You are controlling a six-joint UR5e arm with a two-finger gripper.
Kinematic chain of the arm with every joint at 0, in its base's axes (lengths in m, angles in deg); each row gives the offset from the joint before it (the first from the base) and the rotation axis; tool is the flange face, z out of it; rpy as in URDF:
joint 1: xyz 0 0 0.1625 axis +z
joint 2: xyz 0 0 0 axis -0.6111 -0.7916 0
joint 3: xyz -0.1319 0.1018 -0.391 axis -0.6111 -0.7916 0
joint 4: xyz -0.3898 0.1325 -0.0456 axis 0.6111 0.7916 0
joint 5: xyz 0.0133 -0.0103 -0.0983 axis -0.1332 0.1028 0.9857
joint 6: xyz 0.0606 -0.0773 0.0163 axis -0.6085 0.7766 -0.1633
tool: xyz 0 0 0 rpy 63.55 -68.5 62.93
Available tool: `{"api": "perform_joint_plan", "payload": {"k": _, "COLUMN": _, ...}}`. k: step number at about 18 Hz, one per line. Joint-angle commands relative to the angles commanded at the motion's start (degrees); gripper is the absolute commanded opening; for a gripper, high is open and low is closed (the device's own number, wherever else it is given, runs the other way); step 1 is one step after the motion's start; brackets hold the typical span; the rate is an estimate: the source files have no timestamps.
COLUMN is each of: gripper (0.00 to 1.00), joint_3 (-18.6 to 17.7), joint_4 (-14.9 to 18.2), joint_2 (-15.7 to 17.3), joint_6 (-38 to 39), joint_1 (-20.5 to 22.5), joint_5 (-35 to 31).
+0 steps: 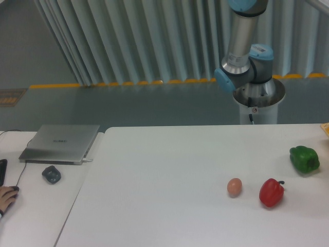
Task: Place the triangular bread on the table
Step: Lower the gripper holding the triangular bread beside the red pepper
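A wide white surface (pixel 169 175) fills the lower part of the view, smooth and bare across its left and middle stretch. Behind it run a grey floor with a yellow stripe (pixel 118 83) and a wall of pale vertical slats (pixel 139 41).

Toward the right side sit a small tan egg (pixel 234 187), a red bell pepper (pixel 271 192) just beside it, and a green bell pepper (pixel 304 159) farther back near the edge. At the right border, a sliver of golden-orange shows (pixel 326 128), perhaps the triangular bread, but too cropped to tell.

The robot arm (pixel 242 46) rises from its silver pedestal (pixel 258 100) behind the surface and leaves the top of the view; its pincer is out of sight.

A narrower desk (pixel 36 211) on the left carries a closed silver laptop (pixel 60 143), a dark mouse-like object (pixel 51 174), and a person's hand (pixel 7 198) at the border.
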Motion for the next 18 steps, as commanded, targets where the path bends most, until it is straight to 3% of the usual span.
{"api": "perform_joint_plan", "payload": {"k": 5, "gripper": 0.0, "joint_3": 0.53, "joint_4": -5.09, "joint_2": -3.69, "joint_6": 10.03, "joint_1": -6.95, "joint_5": -0.61}}
{"api": "perform_joint_plan", "payload": {"k": 9, "gripper": 0.01, "joint_3": 1.32, "joint_4": -5.98, "joint_2": -5.36, "joint_6": 11.71, "joint_1": -8.98, "joint_5": -2.11}}
{"api": "perform_joint_plan", "payload": {"k": 11, "gripper": 0.06, "joint_3": 1.41, "joint_4": -6.15, "joint_2": -5.8, "joint_6": 11.71, "joint_1": -9.68, "joint_5": -2.2}}
{"api": "perform_joint_plan", "payload": {"k": 14, "gripper": 0.3, "joint_3": 1.49, "joint_4": -6.24, "joint_2": -6.15, "joint_6": 11.71, "joint_1": -10.56, "joint_5": -2.28}}
{"api": "perform_joint_plan", "payload": {"k": 15, "gripper": 0.47, "joint_3": 1.58, "joint_4": -6.42, "joint_2": -6.24, "joint_6": 11.63, "joint_1": -10.65, "joint_5": -2.29}}
{"api": "perform_joint_plan", "payload": {"k": 16, "gripper": 0.77, "joint_3": 1.5, "joint_4": -7.11, "joint_2": -6.42, "joint_6": 11.54, "joint_1": -11.09, "joint_5": -2.37}}
{"api": "perform_joint_plan", "payload": {"k": 17, "gripper": 1.0, "joint_3": 1.49, "joint_4": -7.3, "joint_2": -6.5, "joint_6": 11.36, "joint_1": -11.35, "joint_5": -2.81}}
{"api": "perform_joint_plan", "payload": {"k": 18, "gripper": 1.0, "joint_3": 1.15, "joint_4": -7.21, "joint_2": -6.33, "joint_6": 11.01, "joint_1": -11.88, "joint_5": -4.73}}
